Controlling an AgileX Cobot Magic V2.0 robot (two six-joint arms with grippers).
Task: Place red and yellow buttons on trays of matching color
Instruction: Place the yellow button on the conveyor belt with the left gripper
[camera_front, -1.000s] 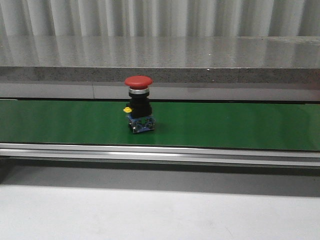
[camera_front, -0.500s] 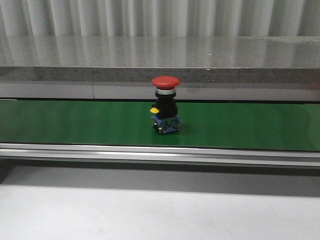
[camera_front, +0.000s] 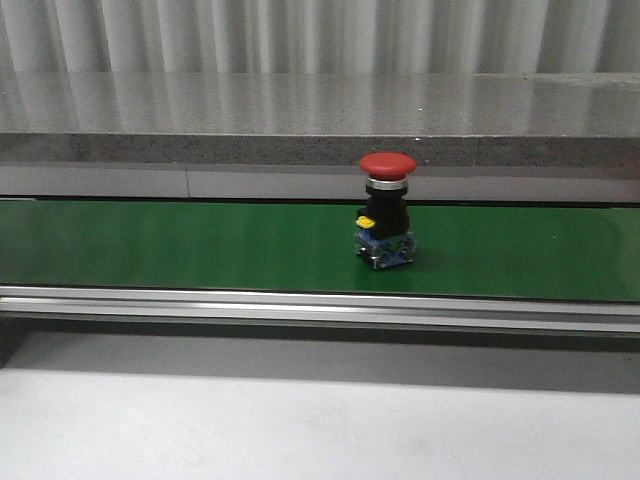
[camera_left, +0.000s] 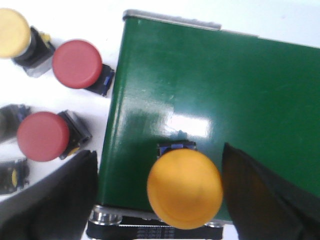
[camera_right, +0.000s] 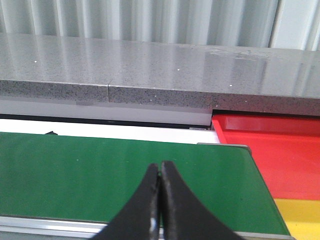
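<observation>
A red button (camera_front: 387, 215) with a black body and blue base stands upright on the green belt (camera_front: 180, 245) in the front view, right of centre. My left gripper (camera_left: 156, 167) is open, its dark fingers (camera_left: 60, 195) standing either side of a yellow button (camera_left: 185, 187) at the belt's end (camera_left: 200, 85), not touching it. My right gripper (camera_right: 160, 167) is shut and empty above the belt (camera_right: 100, 175). Beyond that belt's end lie a red tray (camera_right: 280, 150) and a yellow tray (camera_right: 302, 217). Neither arm shows in the front view.
Off the belt in the left wrist view lie two red buttons (camera_left: 76, 64) (camera_left: 43, 136), a pale yellow button (camera_left: 12, 26) and dark parts (camera_left: 10, 120) at the picture's edge. A grey stone ledge (camera_front: 320, 150) runs behind the belt, a metal rail (camera_front: 320, 305) along its front.
The red button has travelled to the right along the belt, from left of centre to right of centre, still upright.
</observation>
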